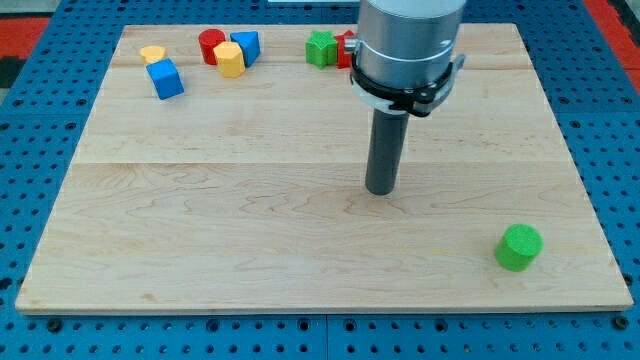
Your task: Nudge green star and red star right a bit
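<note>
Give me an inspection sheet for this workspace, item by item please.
Surface: wooden board, pale and flat.
Job's things: green star and red star touching at the view's top edge; the red one partly hidden behind the arm.
Clutter: yellow block, blue cube, red cylinder, yellow cylinder, blue block, green cylinder.
Grippers: my tip mid-board, below both stars, touching nothing.
Cables: nothing seen.
Surroundings: blue pegboard.

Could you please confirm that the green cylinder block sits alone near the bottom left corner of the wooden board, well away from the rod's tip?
Not quite: the camera view shows the green cylinder block alone near the bottom right corner of the wooden board, not the left. It does sit well away from my tip.
</note>
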Controlling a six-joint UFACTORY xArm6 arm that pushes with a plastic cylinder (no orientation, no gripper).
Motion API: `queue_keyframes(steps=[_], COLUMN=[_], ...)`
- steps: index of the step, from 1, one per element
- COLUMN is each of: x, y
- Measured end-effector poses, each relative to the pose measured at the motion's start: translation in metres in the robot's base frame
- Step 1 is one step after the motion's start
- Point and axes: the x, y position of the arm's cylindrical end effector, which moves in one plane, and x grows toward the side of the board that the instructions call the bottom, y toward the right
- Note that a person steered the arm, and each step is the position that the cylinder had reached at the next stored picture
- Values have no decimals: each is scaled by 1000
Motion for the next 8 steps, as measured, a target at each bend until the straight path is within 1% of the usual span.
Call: queue_keyframes(steps=[2, 3, 4, 7, 8], x=[-41, -51, -83, -159, -177], y=[-5, -5, -18, -96, -105])
